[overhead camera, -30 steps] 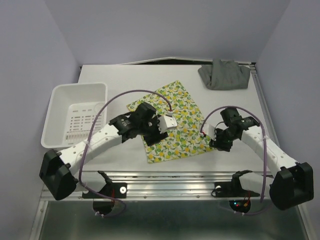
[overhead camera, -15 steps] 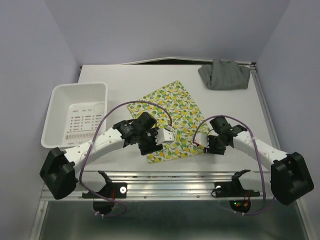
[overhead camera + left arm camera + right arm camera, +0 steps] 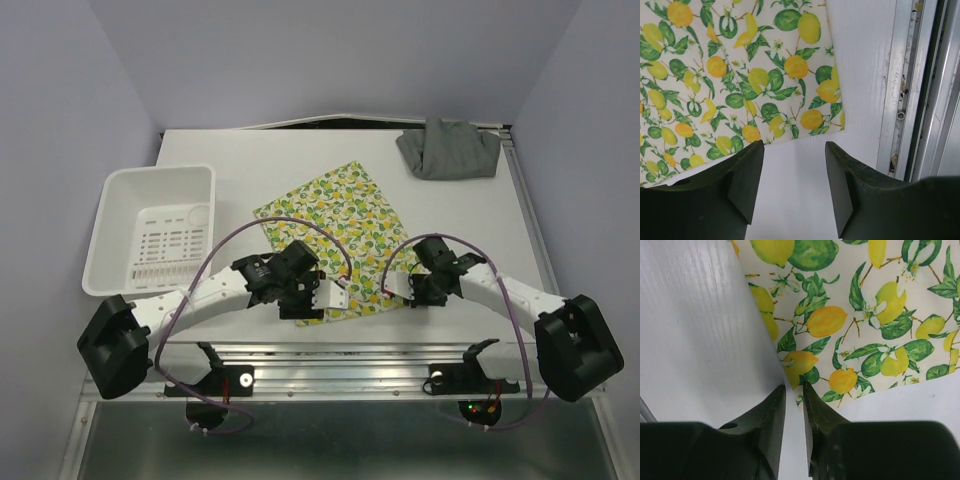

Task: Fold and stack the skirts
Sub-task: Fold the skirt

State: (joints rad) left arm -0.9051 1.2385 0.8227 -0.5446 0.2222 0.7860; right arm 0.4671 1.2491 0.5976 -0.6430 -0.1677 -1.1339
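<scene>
Lemon skirt (image 3: pixel 740 75) looks limp, light; pinch its near corners; left gripper (image 3: pixel 794 150) gapes empty; right gripper (image 3: pixel 794 388) nearly closed, hold unclear.

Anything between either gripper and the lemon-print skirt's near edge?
Nothing visible. The left gripper hangs open over the table just short of a near corner of the lemon-print skirt; the right gripper, its fingers close together, sits at the other.

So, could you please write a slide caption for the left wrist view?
Open left gripper over the white table, beside a corner of the yellow-green lemon-print cloth skirt.
</scene>
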